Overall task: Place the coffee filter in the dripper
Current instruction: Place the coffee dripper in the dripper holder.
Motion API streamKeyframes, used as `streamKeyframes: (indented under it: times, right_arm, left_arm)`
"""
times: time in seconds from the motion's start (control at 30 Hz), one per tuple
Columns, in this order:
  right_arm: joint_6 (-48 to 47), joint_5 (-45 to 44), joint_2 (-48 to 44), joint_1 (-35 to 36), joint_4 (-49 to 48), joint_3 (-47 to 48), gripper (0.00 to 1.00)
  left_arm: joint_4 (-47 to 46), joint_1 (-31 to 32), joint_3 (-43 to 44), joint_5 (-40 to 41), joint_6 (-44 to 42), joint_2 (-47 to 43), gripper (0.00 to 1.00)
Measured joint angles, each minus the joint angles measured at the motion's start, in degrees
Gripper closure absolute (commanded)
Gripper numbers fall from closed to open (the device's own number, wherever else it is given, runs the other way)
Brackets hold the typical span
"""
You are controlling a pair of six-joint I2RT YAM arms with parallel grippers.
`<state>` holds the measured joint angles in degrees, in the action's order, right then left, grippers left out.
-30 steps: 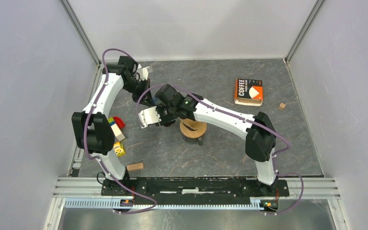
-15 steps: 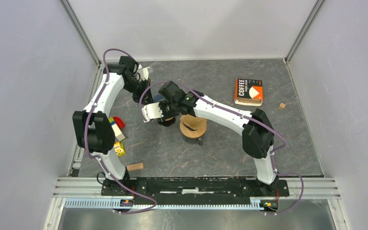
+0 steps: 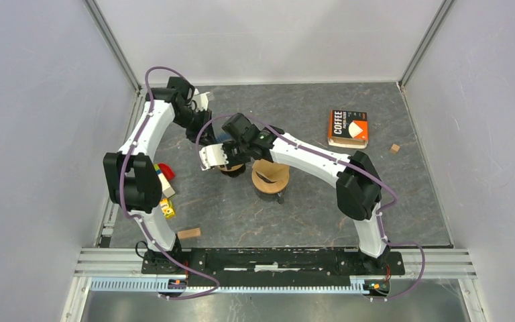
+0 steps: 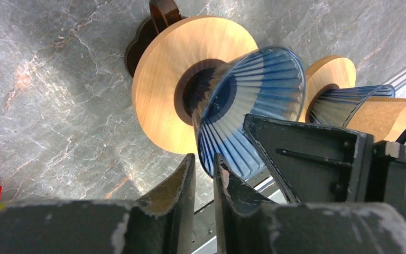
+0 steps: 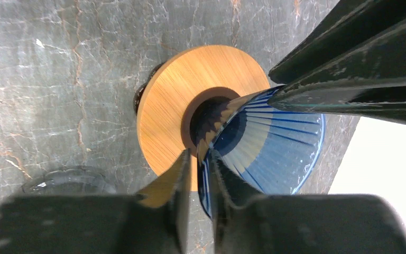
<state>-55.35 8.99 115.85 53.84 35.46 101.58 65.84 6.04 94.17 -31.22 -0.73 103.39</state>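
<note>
While the right hand (image 5: pixel 200 159) pinched the rim of the blue glass dripper (image 5: pixel 275 148), the left hand (image 4: pixel 205 163) stood narrowly parted around that rim. Beyond the right hand, a brown coffee filter (image 4: pixel 391 114) sat in a second dripper (image 4: pixel 338 103).

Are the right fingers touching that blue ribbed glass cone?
Cannot tell. Right wrist view: blue ribbed glass cone has its rim between the right fingers; contact or gap unclear.

The dripper (image 4: pixel 254 100) is ribbed, glossy, see-through blue glass or plastic; its collar (image 4: pixel 161 90) is smooth, matt pale wood; the table (image 4: pixel 58 79) is matt grey, veined like stone
</note>
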Motion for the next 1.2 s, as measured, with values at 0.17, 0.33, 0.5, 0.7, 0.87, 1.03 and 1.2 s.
streamKeyframes:
  times: [0.17, 0.33, 0.5, 0.7, 0.87, 1.03, 1.2]
  right_arm:
    - [0.2, 0.0, 0.7, -0.8, 0.0, 0.1, 0.83]
    - [0.2, -0.1, 1.0, -1.0, 0.0, 0.1, 0.84]
    - [0.2, -0.1, 1.1, -1.0, 0.2, 0.5, 0.86]
    - [-0.2, -0.6, 1.4, -1.0, 1.0, 1.0, 0.87]
    - [-0.5, -1.6, 1.4, -0.7, 1.7, 1.2, 0.88]
    - [-0.7, -2.6, 1.4, -0.4, 1.7, 1.2, 0.89]
    - [-1.1, -3.3, 1.4, -0.1, 1.7, 1.2, 0.92]
  left_arm:
    - [0.1, 0.0, 2.1, 0.1, 0.0, 0.2, 0.69]
    - [-0.1, 0.0, 4.5, 0.6, 0.0, 0.9, 0.66]
    - [-0.4, 0.1, 6.6, 1.3, 0.0, 3.0, 0.64]
    - [-0.8, 1.1, 7.6, 2.1, 0.0, 5.3, 0.67]
    - [-0.9, 2.3, 7.7, 2.4, 0.0, 6.1, 0.78]
    - [-1.5, 2.7, 7.4, 2.3, 0.0, 6.1, 0.95]
    - [-3.0, 2.7, 5.9, 2.2, -0.1, 5.3, 0.98]
